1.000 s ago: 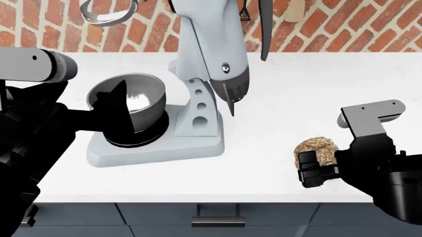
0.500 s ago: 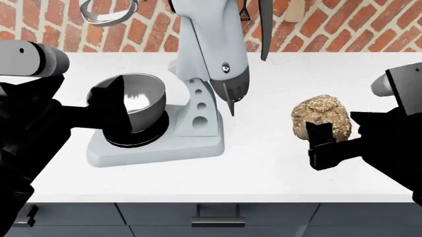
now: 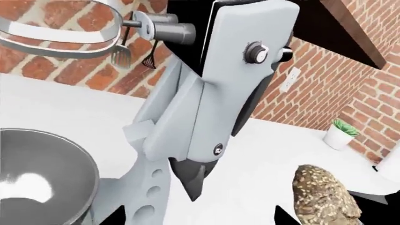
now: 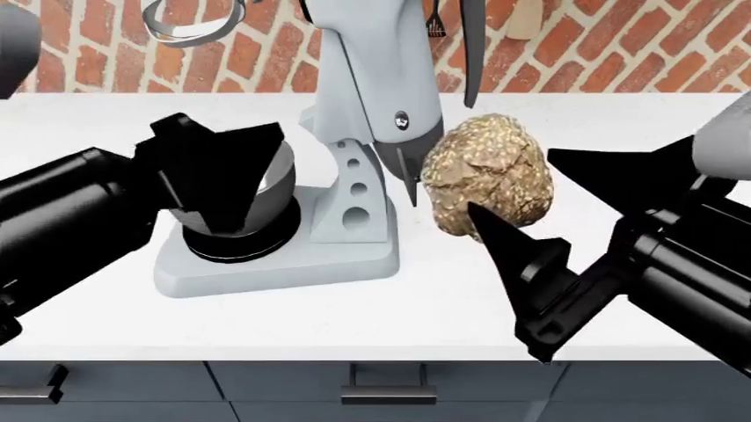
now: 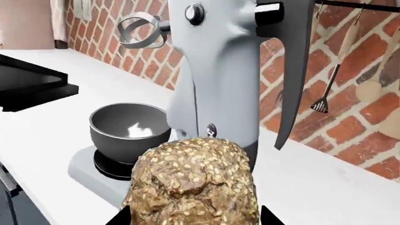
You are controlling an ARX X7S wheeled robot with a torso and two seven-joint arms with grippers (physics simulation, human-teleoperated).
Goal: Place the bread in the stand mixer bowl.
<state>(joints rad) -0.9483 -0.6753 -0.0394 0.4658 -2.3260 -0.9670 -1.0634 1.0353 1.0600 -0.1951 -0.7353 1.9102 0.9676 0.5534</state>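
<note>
Black fingers of the right gripper (image 4: 516,207) pinch the bread (image 4: 487,186) and hold it up off the counter (image 4: 470,299), one finger showing under the loaf and the other behind it. From that claw the bowl (image 5: 128,129) lies off to the robot's left, past the mixer (image 4: 364,132), whose tilted head and column stand between loaf and bowl, so I judge the carry must go around or over the front of that column. The loaf's long axis runs roughly upright in the grip. The left gripper (image 4: 217,167) hangs in front of the bowl with its fingers spread and nothing between them, nearer to the bowl than the right one, and may be in the way of a drop. In the head view that left claw hides most of the bowl; the right wrist view shows its open, shiny inside plainly, beyond the bread. The left wrist view catches mostly the mixer, with part of the bowl and of the loaf low at the sides.
</note>
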